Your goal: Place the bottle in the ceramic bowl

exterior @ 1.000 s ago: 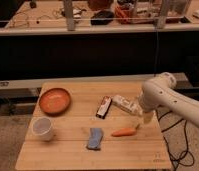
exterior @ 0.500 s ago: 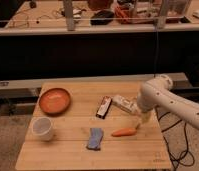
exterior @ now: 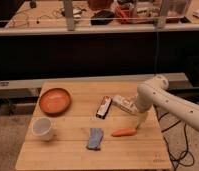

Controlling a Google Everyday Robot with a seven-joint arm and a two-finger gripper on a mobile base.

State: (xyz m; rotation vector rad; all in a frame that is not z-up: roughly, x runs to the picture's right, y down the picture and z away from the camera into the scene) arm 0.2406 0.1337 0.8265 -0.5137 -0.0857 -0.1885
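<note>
Both fingers of my gripper (exterior: 140, 123) spread wide, nothing btwn them, hanging just right of the bottle (exterior: 124, 104). Bottle lies flat on table; ceramic bowl (exterior: 55, 100) well left of it.

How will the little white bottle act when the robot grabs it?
The bottle lies on its side, so it may roll if nudged. It looks small and plastic, so it is probably light and stiff. The gripper hangs just beside it, by the carrot's end.
</note>
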